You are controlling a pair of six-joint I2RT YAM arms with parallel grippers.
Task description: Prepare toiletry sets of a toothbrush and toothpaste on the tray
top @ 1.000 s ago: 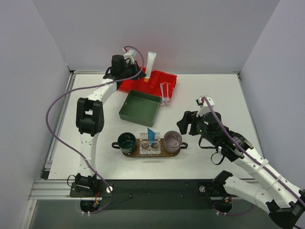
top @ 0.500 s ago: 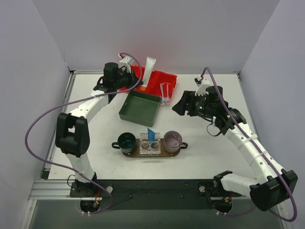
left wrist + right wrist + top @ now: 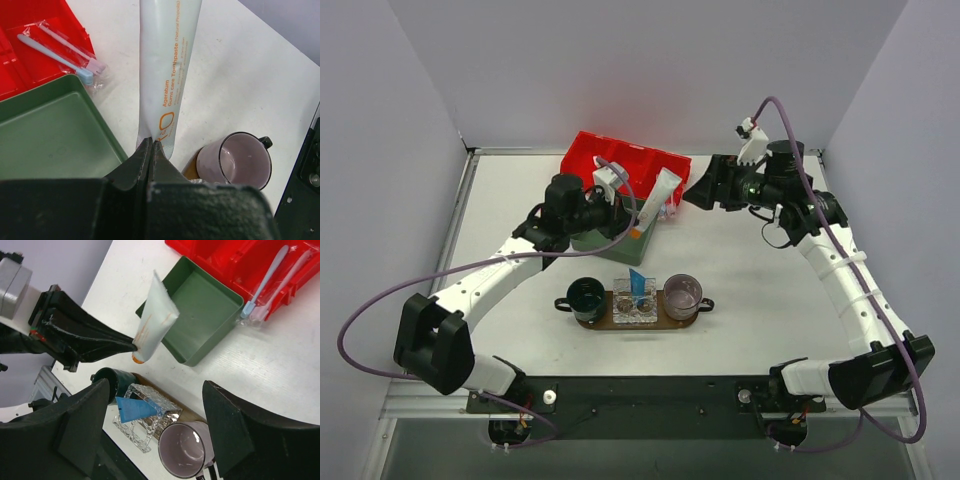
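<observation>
Check the left gripper [image 3: 150,146]: its fingers are closed on the orange-tipped end of the white tube [image 3: 167,65], which is held in the air beyond the far side of the tray [image 3: 642,325]. The right gripper [image 3: 703,190] is farther beyond the tray, fingers spread and holding nothing. On the tray, the blue tube [image 3: 638,281] stands in a clear holder [image 3: 633,308] between the dark mug [image 3: 586,296] and the purple mug [image 3: 682,294]. The wrapped toothbrushes [image 3: 62,49] lie well apart from the tray.

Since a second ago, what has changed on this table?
The left hand, shut on the white tube, carried it from the red bin toward the tray, now by the green box. The right hand, open, swung out to the far side near the bin. The mugs and blue tube stayed put.
</observation>
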